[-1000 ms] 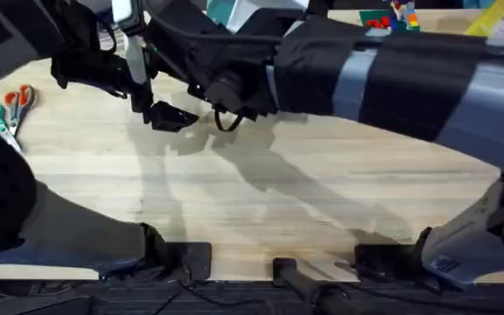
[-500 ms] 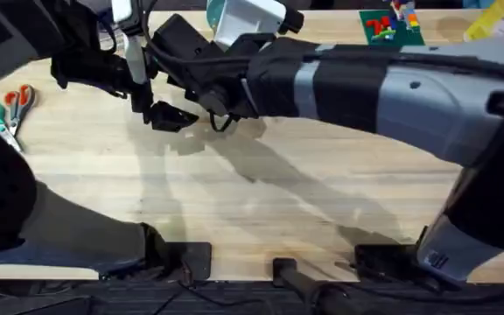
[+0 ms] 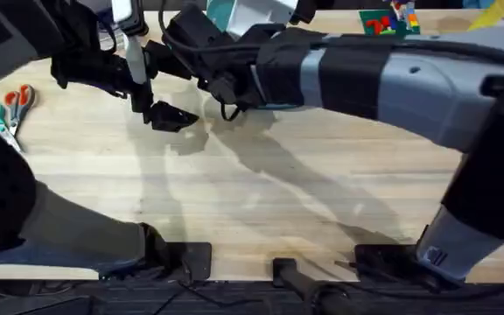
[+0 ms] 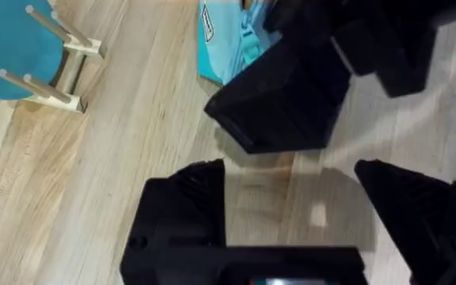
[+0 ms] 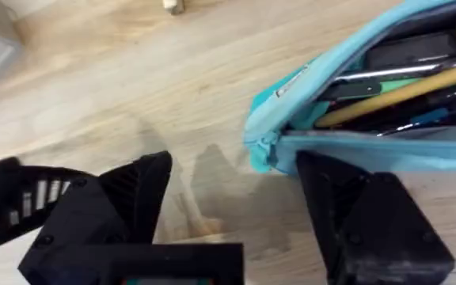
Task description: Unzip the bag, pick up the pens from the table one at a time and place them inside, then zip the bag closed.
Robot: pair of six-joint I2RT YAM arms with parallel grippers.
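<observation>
At the far left of the bench point(image 3: 261, 192), well apart from the bag point(image 5: 370, 103), lie the orange- and teal-handled scissors point(image 3: 7, 109). Next comes the left hand point(image 4: 291, 186), hovering low over bare wood with its black fingers point(image 4: 188, 190) spread wide and nothing between them. In the left wrist view a corner of the bag shows just beyond this hand, partly behind the right arm's dark body, and the round teal object on a wooden stand point(image 4: 22, 47) sits off to the side of the bag, apart from it.

Further right, the right arm reaches across the middle toward the bench's far edge. The right hand point(image 5: 236, 214) is also open and holds nothing; its two fingers straddle the bag's closed-end corner without touching the fabric, as far as can be told. The bag lies on the bench with its zipper open, the mouth gaping, and inside it are dark pens point(image 5: 418, 51), a yellowish pencil-like stick and other writing things. Its long axis runs away from the right hand, so this hand sits right at the end where the zipper track meets the seam.

Judging by this, the filling looks done and zipping remains. The right hand is nearer; the slider itself cannot be made out.
</observation>
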